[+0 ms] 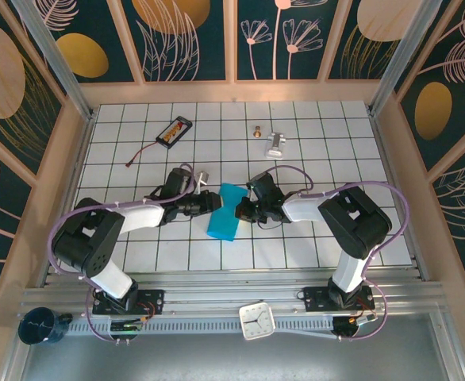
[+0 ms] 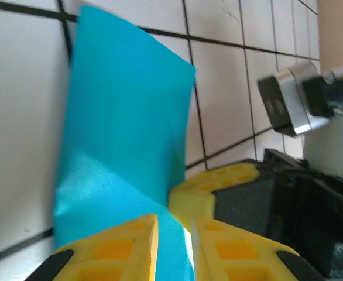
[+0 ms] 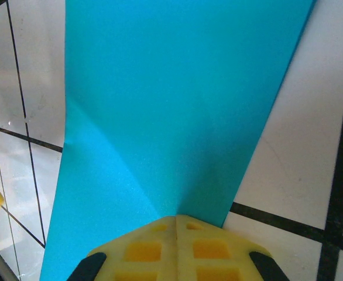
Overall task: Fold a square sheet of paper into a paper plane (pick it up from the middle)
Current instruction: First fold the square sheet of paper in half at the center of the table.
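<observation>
Folded square sheet of paper (image 1: 224, 211), long axis vertical at frame centre, pinched by tightly closed right gripper (image 1: 243, 210), with left gripper part open on the opposite side.

The table (image 1: 312, 238) is covered in white square tiles with dark grid lines, evenly lit. Dark teal wall panels (image 1: 189, 36) surround it on three sides (printed with gold discs and pale leaf outlines), framed in light wood. An aluminium rail (image 1: 217, 305) runs along the near edge.

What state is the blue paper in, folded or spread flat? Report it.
Folded: the square sheet of paper is a narrow strip, with a diagonal crease visible.
</observation>
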You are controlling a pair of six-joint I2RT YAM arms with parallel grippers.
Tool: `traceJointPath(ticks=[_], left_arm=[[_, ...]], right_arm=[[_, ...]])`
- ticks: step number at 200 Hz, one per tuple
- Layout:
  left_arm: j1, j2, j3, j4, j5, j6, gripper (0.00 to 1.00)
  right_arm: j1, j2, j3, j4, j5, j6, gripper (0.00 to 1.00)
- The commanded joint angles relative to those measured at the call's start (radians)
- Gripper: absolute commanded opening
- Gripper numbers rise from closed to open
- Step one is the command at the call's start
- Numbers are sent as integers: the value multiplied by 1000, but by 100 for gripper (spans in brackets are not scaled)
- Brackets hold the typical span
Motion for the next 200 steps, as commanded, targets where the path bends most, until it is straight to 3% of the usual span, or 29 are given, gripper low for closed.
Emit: traceJointPath(ticks=[1, 54, 108, 166, 200], left_arm=[[0, 31, -45, -26, -2, -9, 21], [15, 19, -80, -102, -90, 44, 18], [-41, -102, -141, -27, 21, -26, 22], [-26, -76, -190, -124, -109, 10, 17], [-22, -159, -215, -82, -41, -17, 18]], right_arm=[[10, 83, -45, -156, 91, -21, 0], [8, 79, -44, -163, 97, -27, 0], [8, 75, -49, -162, 97, -23, 0], [8, 73, -57, -159, 97, -24, 0], [8, 73, -56, -160, 99, -26, 0]])
